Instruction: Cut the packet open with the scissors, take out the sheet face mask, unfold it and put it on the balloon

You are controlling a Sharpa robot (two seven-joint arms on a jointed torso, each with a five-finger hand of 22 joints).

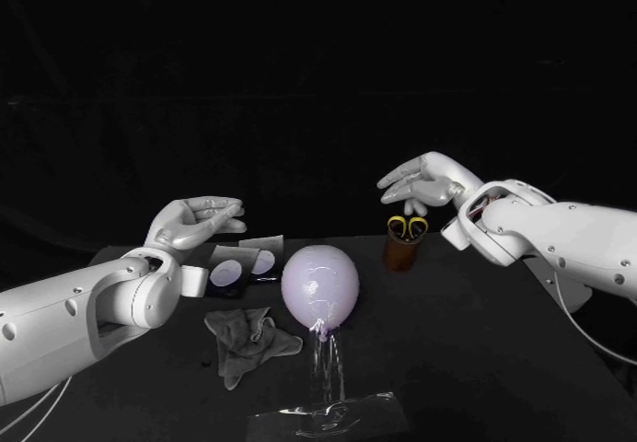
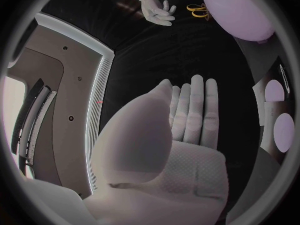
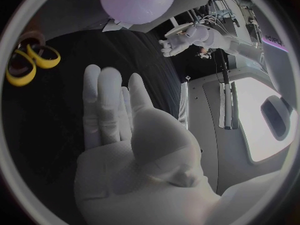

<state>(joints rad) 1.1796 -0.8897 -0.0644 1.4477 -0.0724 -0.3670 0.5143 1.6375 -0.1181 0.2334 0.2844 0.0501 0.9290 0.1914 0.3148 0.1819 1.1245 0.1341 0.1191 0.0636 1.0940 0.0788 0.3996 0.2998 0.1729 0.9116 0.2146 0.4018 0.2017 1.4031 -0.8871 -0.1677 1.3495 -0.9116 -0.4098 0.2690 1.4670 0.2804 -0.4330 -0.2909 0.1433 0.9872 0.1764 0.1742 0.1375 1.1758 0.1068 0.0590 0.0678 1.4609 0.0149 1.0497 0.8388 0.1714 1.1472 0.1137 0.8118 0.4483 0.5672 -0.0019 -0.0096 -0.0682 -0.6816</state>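
Observation:
A pale lilac balloon (image 1: pixel 321 285) stands upright on a clear stand (image 1: pixel 332 414) at the table's middle. Left of it lie two dark packets, each with a pale oval on it. A crumpled grey cloth lies in front of the packets. Yellow-handled scissors (image 1: pixel 406 227) stick up from a brown holder (image 1: pixel 401 254) right of the balloon. My right hand (image 1: pixel 427 183) hovers just above the scissors, fingers close together, holding nothing. My left hand (image 1: pixel 197 221) is raised above the packets, also empty. The left wrist view has its fingers (image 2: pixel 194 110) straight.
The table's right edge (image 1: pixel 551 285) runs under my right arm. Bare black tabletop (image 1: pixel 465 350) lies right of the stand. In the right wrist view the scissors (image 3: pixel 28 65) and balloon (image 3: pixel 139 0) lie beyond my right hand (image 3: pixel 119 120).

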